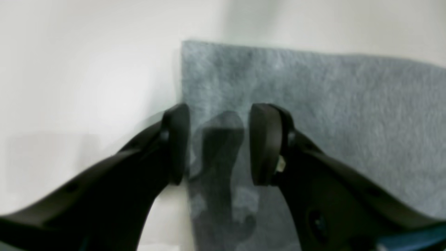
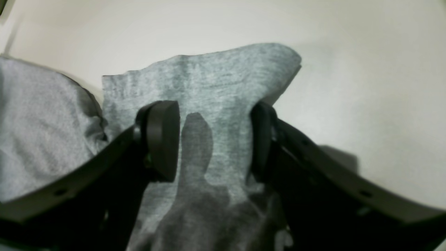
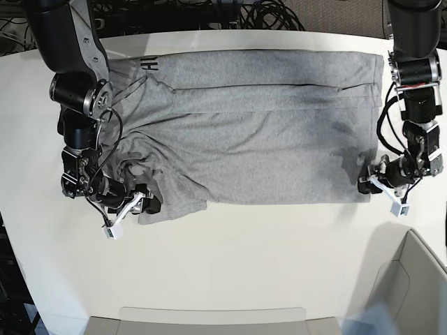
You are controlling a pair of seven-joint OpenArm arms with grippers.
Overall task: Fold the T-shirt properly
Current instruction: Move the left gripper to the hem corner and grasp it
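The heather-grey T-shirt (image 3: 265, 139) lies spread across the white table, its far long edge folded over, with black lettering (image 3: 151, 65) showing at the far left. My left gripper (image 3: 366, 184) (image 1: 219, 139) is low at the shirt's near right corner, jaws open astride the cloth's straight edge (image 1: 313, 104). My right gripper (image 3: 144, 204) (image 2: 214, 139) is at the rumpled near left end, open, with a flap of the shirt (image 2: 209, 80) lying between and beneath its fingers. Nothing looks pinched in either.
A grey bin (image 3: 412, 279) stands at the near right corner and a pale tray edge (image 3: 209, 322) runs along the front. Black cables (image 3: 272, 14) lie behind the table's far edge. The bare tabletop (image 3: 265, 251) stretches in front of the shirt.
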